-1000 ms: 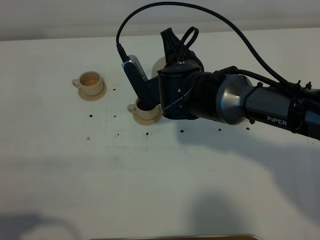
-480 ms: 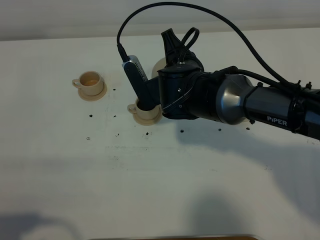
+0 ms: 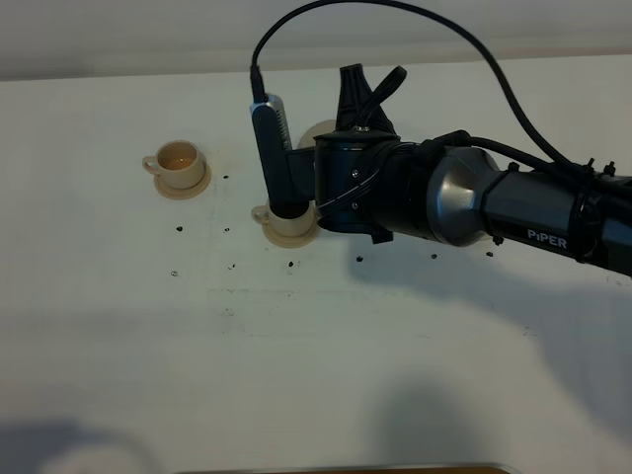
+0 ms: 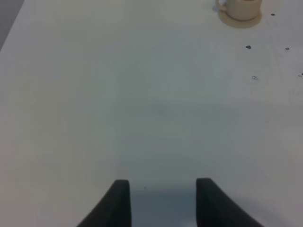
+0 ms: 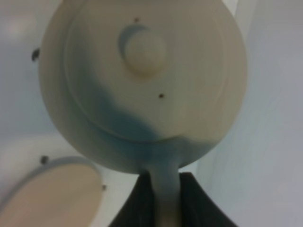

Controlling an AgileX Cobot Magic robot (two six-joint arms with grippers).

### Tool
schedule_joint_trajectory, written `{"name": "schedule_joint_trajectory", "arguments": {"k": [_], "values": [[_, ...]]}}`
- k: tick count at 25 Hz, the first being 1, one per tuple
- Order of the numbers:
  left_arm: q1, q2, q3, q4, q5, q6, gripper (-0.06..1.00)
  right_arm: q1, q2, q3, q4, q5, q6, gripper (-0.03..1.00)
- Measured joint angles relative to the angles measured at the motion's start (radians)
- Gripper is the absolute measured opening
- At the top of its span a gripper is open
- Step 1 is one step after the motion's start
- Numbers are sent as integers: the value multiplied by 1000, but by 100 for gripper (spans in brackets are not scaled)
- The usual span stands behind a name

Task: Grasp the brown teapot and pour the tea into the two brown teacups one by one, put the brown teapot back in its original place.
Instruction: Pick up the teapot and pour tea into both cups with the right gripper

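The brown teapot fills the right wrist view from above, with its knobbed lid toward the camera. My right gripper is shut on its loop handle. In the high view the right arm hides the pot, and I cannot tell what the beige patch behind the wrist is. One brown teacup stands on its saucer at the left. The other teacup sits half hidden beneath the right wrist. A flat round saucer lies beside the pot. My left gripper hangs open over bare table, far from a teacup.
Small dark specks dot the white table around the cups. The black arm and its cable span the right half of the high view. A wooden edge shows at the bottom.
The right wrist has rolled, so its camera housing stands more upright over the nearer cup than before. The cups have not moved.
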Motion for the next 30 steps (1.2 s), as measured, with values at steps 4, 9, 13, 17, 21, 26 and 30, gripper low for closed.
{"name": "schedule_joint_trajectory", "arguments": {"k": [4,9,13,17,21,26,30], "values": [[0,0,0,0,0,0,31,0,0,0,41,7,89,11],[0,0,0,0,0,0,31,0,-37,-11,128,42,211,11],[0,0,0,0,0,0,31,0,-117,-33,262,102,286,11],[0,0,0,0,0,0,31,-6,-162,-34,475,156,304,11],[0,0,0,0,0,0,31,-14,-164,-33,684,151,274,11],[0,0,0,0,0,0,31,-32,-160,-13,798,73,256,11],[0,0,0,0,0,0,31,-64,-139,41,826,26,255,11]]}}
